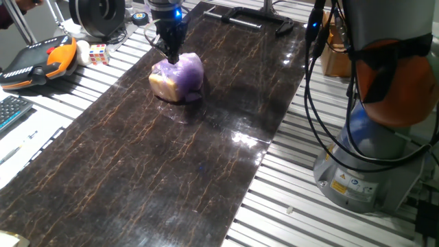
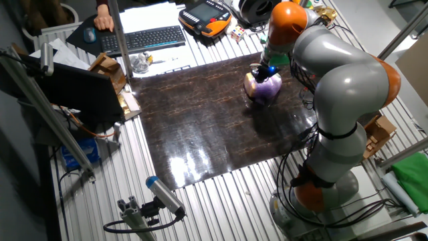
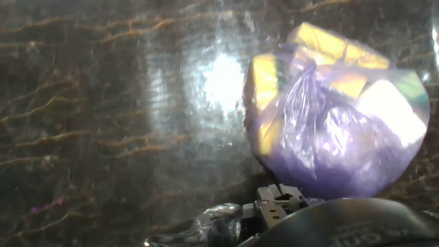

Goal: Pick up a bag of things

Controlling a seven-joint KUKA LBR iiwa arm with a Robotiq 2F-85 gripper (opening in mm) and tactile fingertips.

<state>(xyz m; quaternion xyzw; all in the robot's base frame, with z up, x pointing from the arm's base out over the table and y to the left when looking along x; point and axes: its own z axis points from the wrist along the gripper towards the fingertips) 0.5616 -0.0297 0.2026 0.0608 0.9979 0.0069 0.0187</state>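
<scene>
The bag of things [image 1: 180, 77] is a lumpy purple translucent bag with a tan block at its left side, on the dark marbled mat [image 1: 158, 165]. From the other side, the bag [image 2: 265, 87] sits below the arm's wrist. My gripper [image 1: 171, 56] comes straight down onto the bag's top, fingers drawn together in a narrow point on the plastic. In the hand view the bag [image 3: 336, 116] fills the right half, and crinkled plastic [image 3: 216, 223] lies by a dark finger [image 3: 274, 202] at the bottom edge. Whether the bag still touches the mat I cannot tell.
A small multicoloured cube [image 1: 98, 53] and an orange-black pendant [image 1: 41, 62] lie left of the mat on the slatted table. A keyboard [image 2: 144, 39] and a person's hand [image 2: 103, 20] are at the far side. The arm's grey base [image 1: 363, 171] and cables stand to the right.
</scene>
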